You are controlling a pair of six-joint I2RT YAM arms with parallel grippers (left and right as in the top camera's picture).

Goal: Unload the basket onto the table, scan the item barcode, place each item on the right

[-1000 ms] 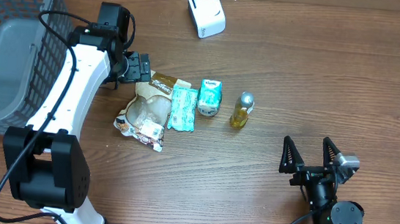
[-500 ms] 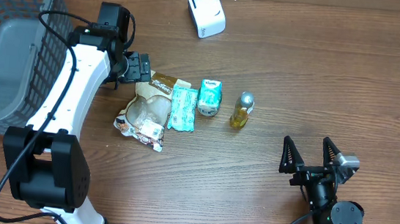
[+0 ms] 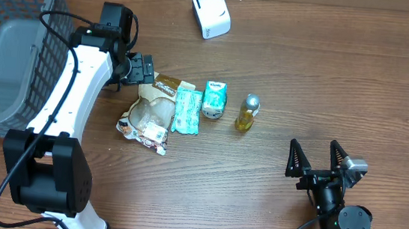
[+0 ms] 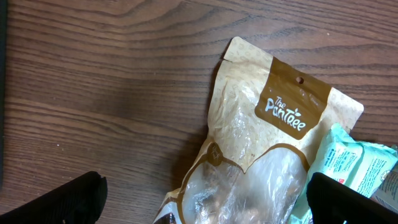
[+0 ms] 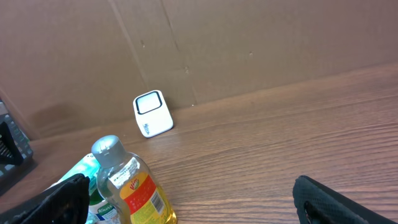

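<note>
Fingers on both grippers are spread wide and grasp nothing. Taking the snack bag (image 3: 151, 109) as the mark, the left gripper (image 3: 142, 69) sits just by its top-left corner, jaws pointing at it. 3 more items line up to the bag's right: a teal packet (image 3: 186, 110) overlapping its edge, a small teal carton (image 3: 215, 100), then an upright yellow bottle (image 3: 247, 113). The white scanner (image 3: 211, 11) stands well beyond the bag toward the table's far edge. The right gripper (image 3: 313, 145) rests far right of the bag, past the bottle.
</note>
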